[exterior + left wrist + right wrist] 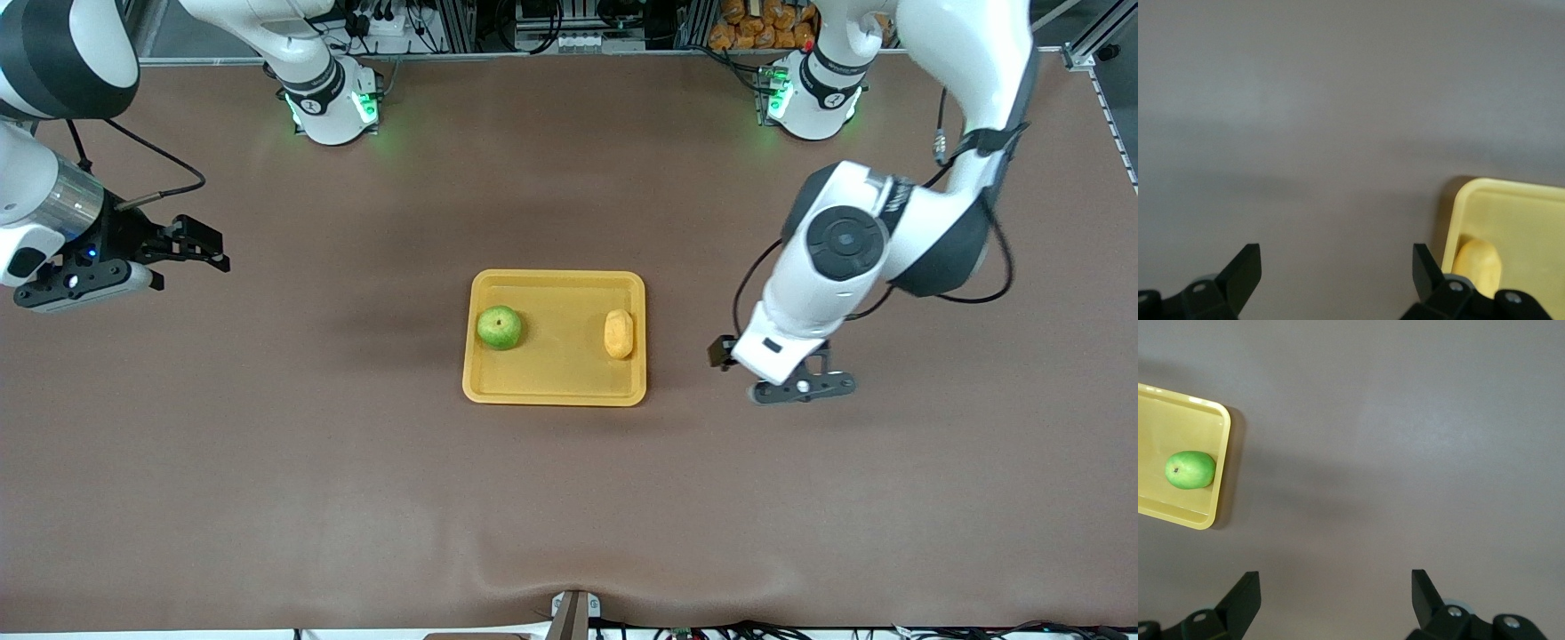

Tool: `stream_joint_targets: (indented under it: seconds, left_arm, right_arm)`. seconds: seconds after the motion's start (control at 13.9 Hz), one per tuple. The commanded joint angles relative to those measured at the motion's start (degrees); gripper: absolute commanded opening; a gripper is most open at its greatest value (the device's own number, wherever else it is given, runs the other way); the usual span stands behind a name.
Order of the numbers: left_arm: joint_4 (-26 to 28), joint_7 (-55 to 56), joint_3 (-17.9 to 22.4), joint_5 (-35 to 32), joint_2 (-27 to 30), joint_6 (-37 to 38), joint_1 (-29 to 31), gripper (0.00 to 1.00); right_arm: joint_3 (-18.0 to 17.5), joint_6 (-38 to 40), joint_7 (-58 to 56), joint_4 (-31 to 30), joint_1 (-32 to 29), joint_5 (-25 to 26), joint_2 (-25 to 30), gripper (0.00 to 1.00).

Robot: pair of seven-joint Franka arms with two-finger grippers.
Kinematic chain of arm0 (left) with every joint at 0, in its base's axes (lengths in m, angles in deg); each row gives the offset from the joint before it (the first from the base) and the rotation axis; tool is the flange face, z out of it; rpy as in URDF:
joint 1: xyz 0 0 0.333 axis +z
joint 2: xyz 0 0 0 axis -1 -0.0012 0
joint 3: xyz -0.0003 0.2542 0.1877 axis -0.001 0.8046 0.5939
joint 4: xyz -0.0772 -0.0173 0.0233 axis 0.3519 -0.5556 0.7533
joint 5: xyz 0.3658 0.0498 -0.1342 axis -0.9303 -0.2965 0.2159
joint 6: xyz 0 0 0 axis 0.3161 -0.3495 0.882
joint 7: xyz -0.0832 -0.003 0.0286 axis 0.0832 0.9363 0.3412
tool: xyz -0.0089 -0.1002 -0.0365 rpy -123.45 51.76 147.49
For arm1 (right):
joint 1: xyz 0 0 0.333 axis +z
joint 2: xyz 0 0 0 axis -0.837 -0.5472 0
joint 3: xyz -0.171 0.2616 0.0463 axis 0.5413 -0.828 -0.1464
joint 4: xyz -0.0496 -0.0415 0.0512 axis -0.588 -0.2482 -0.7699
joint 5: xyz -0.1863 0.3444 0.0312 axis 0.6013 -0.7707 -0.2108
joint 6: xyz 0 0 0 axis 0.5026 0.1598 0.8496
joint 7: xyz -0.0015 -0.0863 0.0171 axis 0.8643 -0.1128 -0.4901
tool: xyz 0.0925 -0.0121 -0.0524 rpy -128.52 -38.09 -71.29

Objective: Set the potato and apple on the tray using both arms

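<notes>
With apple & potato on tray

My arms are white with black joint bands, bases glowing green. My grippers are black. The tray is plain yellow-orange; the apple bright green with a brownish dimple, the potato yellow-orange. The table is flat brown.

potato partly hidden by left tool
</notes>
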Motion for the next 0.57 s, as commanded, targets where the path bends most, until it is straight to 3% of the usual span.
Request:
stream_joint_targets:
  seconds: [0.0, 0.07, 0.5]
  left_arm:
    - [1.0, -6.7, -0.7, -0.3, 5.5, 4.6, 4.4, 1.0]
    - [1.0, -9.9, -0.7, -0.3, 7.0, 6.0, 5.9, 1.0]
    - [-0.1, -19.4, -0.2, 0.0, 12.6, 12.0, 10.2, 1.0]
  right_arm:
    - [0.9, 0.9, 1.5, 3.7, 1.1, 3.1, -2.0, 1.0]
    - [0.8, 1.5, 2.5, 5.9, 0.8, 5.7, -2.7, 1.0]
    - [1.7, 7.0, 9.3, 12.3, -2.7, 6.3, -2.3, 1.0]
